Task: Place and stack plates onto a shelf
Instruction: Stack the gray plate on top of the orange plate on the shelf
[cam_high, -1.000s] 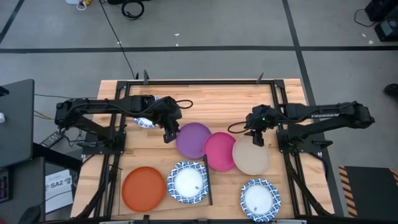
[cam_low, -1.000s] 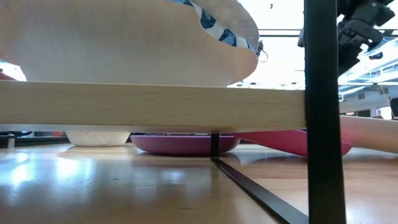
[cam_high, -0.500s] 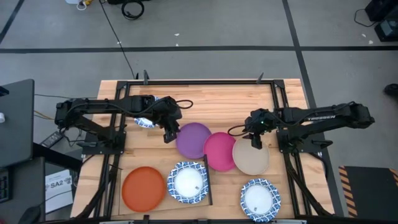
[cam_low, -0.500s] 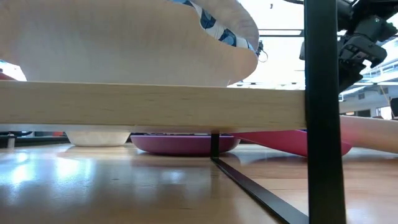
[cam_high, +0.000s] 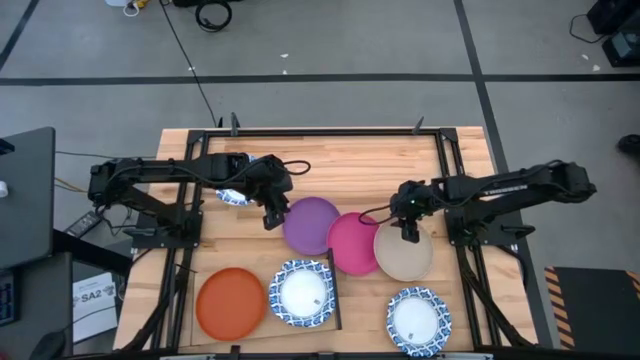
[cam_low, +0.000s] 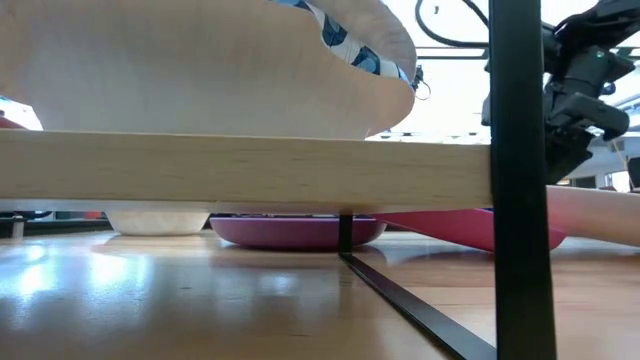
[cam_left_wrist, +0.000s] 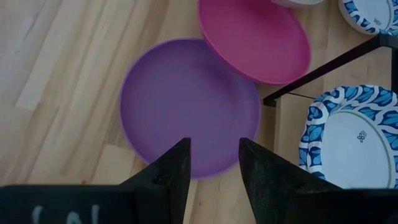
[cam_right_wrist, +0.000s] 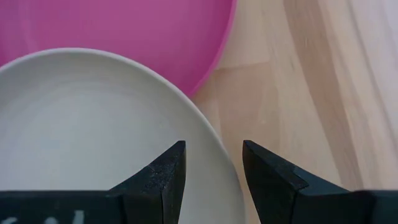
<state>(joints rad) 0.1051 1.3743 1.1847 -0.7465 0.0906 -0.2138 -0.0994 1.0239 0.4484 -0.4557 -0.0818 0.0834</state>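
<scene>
The beige plate (cam_high: 403, 252) lies on the table, leaning on the magenta plate (cam_high: 352, 243), which overlaps the purple plate (cam_high: 310, 225). My right gripper (cam_right_wrist: 214, 163) is open just above the beige plate's far rim (cam_right_wrist: 208, 134); one finger is over the plate's inside, the other over the table outside. My left gripper (cam_left_wrist: 214, 158) hangs open above the purple plate's (cam_left_wrist: 186, 106) left edge. On the shelf (cam_high: 333, 310) at the near left lie an orange plate (cam_high: 231, 303) and a blue-rimmed plate (cam_high: 301, 293).
A blue-rimmed plate (cam_high: 418, 320) lies at the table's near right, and another (cam_high: 235, 196) shows under the left arm. In the low view the shelf's board (cam_low: 250, 170) and a black post (cam_low: 518, 180) stand in front of my right gripper (cam_low: 565, 140).
My right gripper has come down toward the beige plate's far rim and moved slightly toward the table's near edge, its fingers staying open. The plates have not moved.
</scene>
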